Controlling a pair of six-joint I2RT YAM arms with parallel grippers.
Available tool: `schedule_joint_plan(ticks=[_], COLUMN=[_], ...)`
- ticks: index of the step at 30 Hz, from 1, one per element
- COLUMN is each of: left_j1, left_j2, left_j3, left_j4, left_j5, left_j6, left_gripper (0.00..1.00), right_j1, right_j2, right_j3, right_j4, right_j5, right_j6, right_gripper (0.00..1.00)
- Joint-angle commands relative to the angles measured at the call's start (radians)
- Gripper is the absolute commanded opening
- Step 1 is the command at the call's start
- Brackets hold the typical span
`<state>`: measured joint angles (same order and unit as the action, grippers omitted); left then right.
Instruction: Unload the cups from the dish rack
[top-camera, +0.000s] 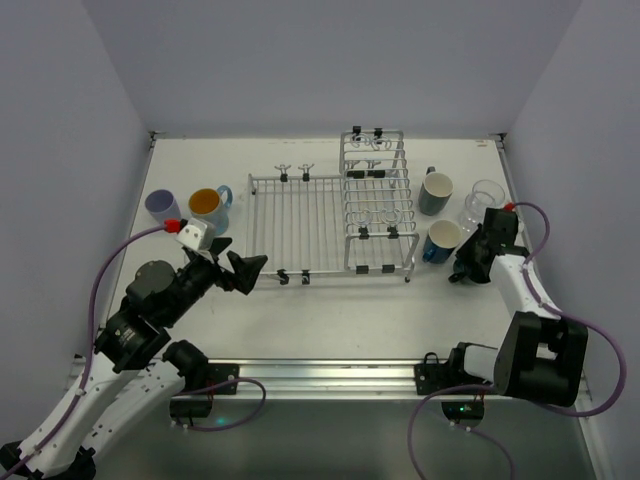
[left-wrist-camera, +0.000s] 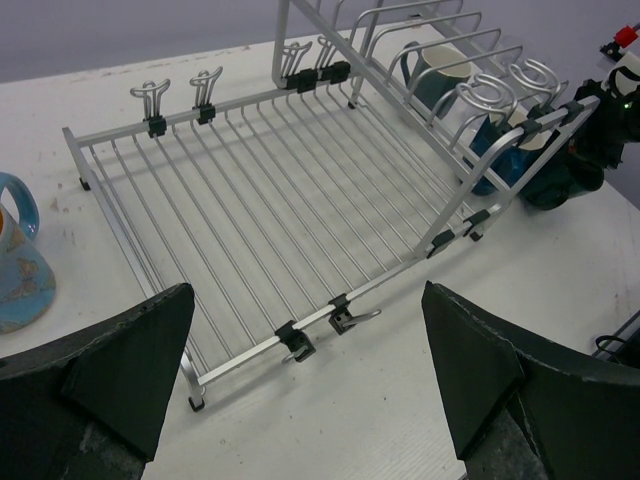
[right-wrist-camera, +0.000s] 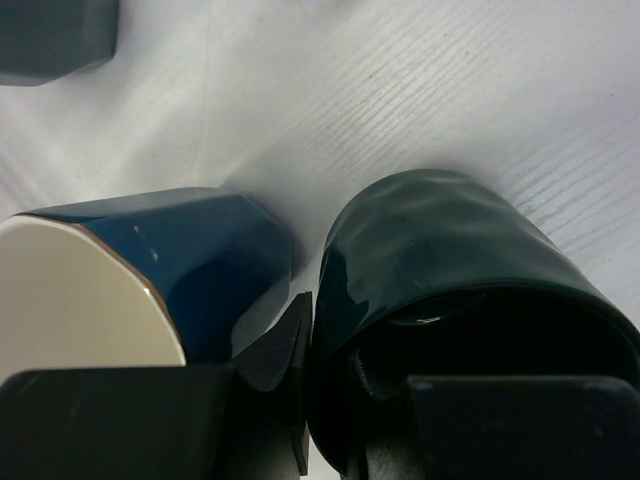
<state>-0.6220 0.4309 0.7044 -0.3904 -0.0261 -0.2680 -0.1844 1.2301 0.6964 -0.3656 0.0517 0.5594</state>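
Right end effector pinches rim of dark green cup on tabletop, blue mug just beside; left end effector gapes wide, facing rack.

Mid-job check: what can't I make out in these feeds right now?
- Right hand grip: in the top view its own wrist covers the fingertips; only the right wrist view shows what they pinch.
- Light-blue mug: cut off by the left wrist view's left edge.
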Motion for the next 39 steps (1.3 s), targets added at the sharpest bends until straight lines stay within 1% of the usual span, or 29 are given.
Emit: schedule_joint_plan(ticks=[1, 3, 4, 6, 7, 11, 12, 13, 15, 20, 22, 23, 24, 27, 28, 30, 31, 34, 35, 36, 38, 39], left_j1=[0.005, 0.004, 0.005, 0.005, 0.005, 0.005, 0.005, 0.005, 0.005, 0.005, 0.005, 0.005, 0.005, 0.007, 0.007, 0.007, 0.007, 0.005, 0.005, 0.007, 0.005, 0.005], left_j2=[0.0, 0.0, 0.0, 0.003, 0.003, 0.003, 0.005, 0.006, 0.014, 0.029, 0.031, 0.034, 0.034, 0.034, 0.034, 0.037, 0.042, 0.069, 0.087, 0.098, 0.129, 0.14], left_j3=[-0.01, -0.008, -0.009, -0.01, -0.01, -0.01, -0.01, -0.01, -0.008, -0.005, -0.002, -0.002, 0.0, 0.006, 0.01, 0.017, 0.035, 0.102, 0.124, 0.177, 0.242, 0.31], left_j4=[-0.002, -0.002, -0.002, -0.004, -0.002, -0.005, -0.005, -0.005, -0.007, -0.008, -0.01, -0.011, -0.013, -0.015, -0.011, -0.002, 0.005, 0.018, 0.021, 0.021, 0.004, -0.002], left_j5=[0.018, 0.015, 0.017, 0.017, 0.015, 0.005, 0.002, 0.002, -0.001, -0.017, -0.031, -0.038, -0.057, -0.092, -0.101, -0.109, -0.098, -0.046, -0.031, -0.017, -0.018, -0.024], left_j6=[0.026, 0.024, 0.023, 0.024, 0.024, 0.023, 0.021, 0.023, 0.023, 0.023, 0.023, 0.024, 0.023, 0.026, 0.026, 0.016, 0.01, -0.008, -0.011, -0.011, -0.008, -0.007], left_gripper=[1.0, 1.0, 1.0, 1.0, 1.0, 1.0, 1.0, 1.0, 1.0, 1.0, 1.0, 1.0, 1.0, 1.0, 1.0, 1.0, 1.0, 1.0, 1.0, 1.0, 1.0, 1.0], right_j1=[-0.004, -0.004, -0.006, -0.006, -0.006, -0.006, -0.006, -0.006, -0.006, -0.006, -0.004, -0.006, -0.004, -0.004, -0.004, -0.003, -0.003, -0.004, -0.004, -0.004, -0.003, -0.004], right_j2=[-0.004, 0.003, 0.005, 0.008, 0.005, -0.047, -0.064, -0.095, -0.127, -0.282, -0.334, -0.389, -0.42, -0.546, -0.582, -0.686, -0.719, -0.822, -0.845, -0.865, -0.917, -0.932], right_j3=[-0.006, -0.006, -0.006, -0.005, -0.006, -0.005, -0.003, 0.008, 0.02, 0.035, 0.038, 0.037, 0.032, 0.022, 0.015, 0.017, 0.025, 0.081, 0.1, 0.135, 0.173, 0.214], right_j4=[0.086, 0.091, 0.091, 0.091, 0.091, 0.08, 0.076, 0.07, 0.039, -0.002, -0.018, -0.019, -0.018, -0.009, 0.011, 0.024, 0.024, -0.001, -0.006, -0.01, -0.021, -0.025], right_j5=[0.008, 0.008, 0.008, 0.008, 0.01, -0.003, -0.001, -0.003, -0.013, -0.046, -0.099, -0.116, -0.137, -0.24, -0.301, -0.344, -0.366, -0.394, -0.394, -0.394, -0.389, -0.377], right_j6=[0.014, 0.016, 0.016, 0.017, 0.019, 0.025, 0.025, 0.025, 0.022, 0.031, 0.034, 0.042, 0.048, 0.079, 0.091, 0.115, 0.12, 0.129, 0.132, 0.132, 0.131, 0.128], right_gripper=[0.0, 0.09, 0.17, 0.23, 0.29, 0.38, 0.43, 0.45, 0.46, 0.47, 0.49, 0.49, 0.56, 0.62, 0.68, 0.77, 0.86, 0.99, 0.99, 0.99, 0.99, 0.99])
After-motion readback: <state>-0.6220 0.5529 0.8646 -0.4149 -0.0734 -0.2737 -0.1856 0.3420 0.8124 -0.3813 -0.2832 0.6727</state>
